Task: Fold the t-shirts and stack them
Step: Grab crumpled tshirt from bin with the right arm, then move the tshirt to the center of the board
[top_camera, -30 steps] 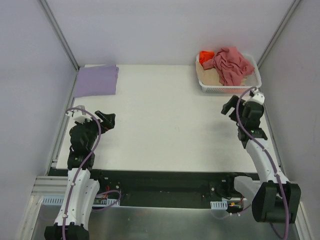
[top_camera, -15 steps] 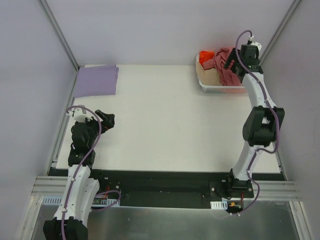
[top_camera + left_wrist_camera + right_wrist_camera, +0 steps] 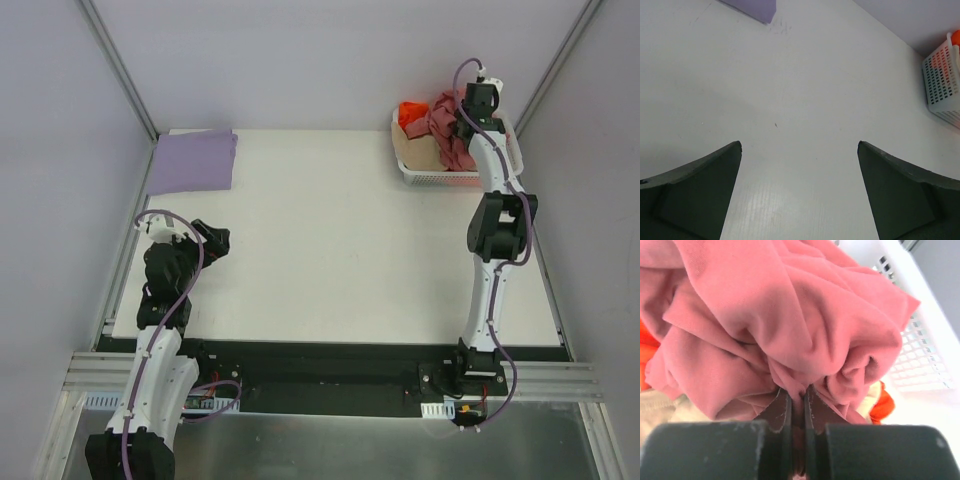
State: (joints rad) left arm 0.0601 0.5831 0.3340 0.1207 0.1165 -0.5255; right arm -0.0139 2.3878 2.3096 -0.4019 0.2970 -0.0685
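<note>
**White bench, right arm pinching a rose shirt in the far basket**

Pale grey walls close in a white bench [image 3: 330, 230], seen from above and behind two robot arms. A white mesh basket [image 3: 432, 179] sits at the far right corner. A crumpled rose shirt [image 3: 790, 315] is heaped in it, on top of an orange shirt [image 3: 408, 112] and a beige shirt [image 3: 415, 152]. At the far left corner, a purple shirt [image 3: 193, 160] lies flat and folded.

The right arm stretches out over the basket. The right gripper [image 3: 797, 392] is closed almost fully, with a fold near the middle of the rose shirt pinched between its fingers. The rest of the shirt bulges just ahead of the gripper and to both sides, bunched so tightly that no long axis, collar or hem can be made out.

The left gripper [image 3: 799, 146] is spread wide and holds nothing. It hovers low over the near left of the bench, well apart from the basket and nearer the purple shirt.

The next move probably depends on the basket wall between the pinched shirt and the middle of the bench. The shirt would have to rise over that wall before it could be drawn toward the left arm.
</note>
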